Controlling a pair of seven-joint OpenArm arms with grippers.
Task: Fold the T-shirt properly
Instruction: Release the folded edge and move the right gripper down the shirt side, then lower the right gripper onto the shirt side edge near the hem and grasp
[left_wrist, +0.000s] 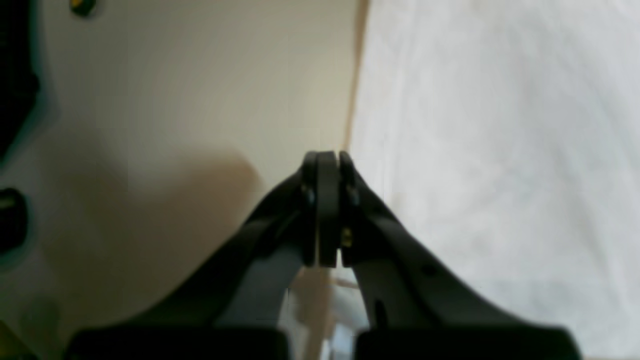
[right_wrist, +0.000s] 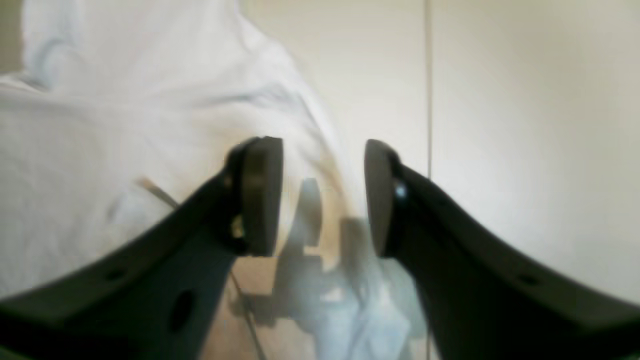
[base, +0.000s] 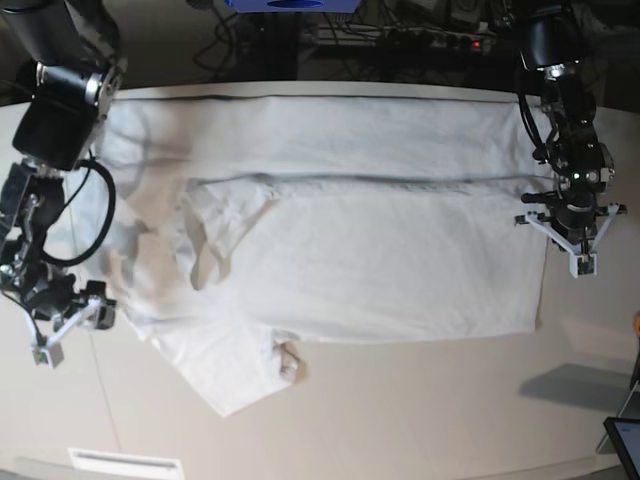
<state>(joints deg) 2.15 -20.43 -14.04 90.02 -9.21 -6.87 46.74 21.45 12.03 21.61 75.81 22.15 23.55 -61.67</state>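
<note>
Both wrist views are soft, no fabric weave or hem detail readable. Left wrist: dark shapes (left_wrist: 12, 150) at 9 o'clock cut by the frame edge, can't identify; small yellow-green blob (left_wrist: 82, 6) at 11 o'clock cropped by the top edge. Right wrist: T-shirt (right_wrist: 100, 150) runs off at 9 and 12 o'clock; cloth bunch under the fingers (right_wrist: 260, 195) is a blur. Base view: cables and gear (base: 400, 30) at 12 o'clock too dark to tell; tablet corner (base: 625, 445) at 5 o'clock cropped.

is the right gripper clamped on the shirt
No, the right gripper stands open with a clear gap between its fingers, the shirt lying loose beneath.
</note>
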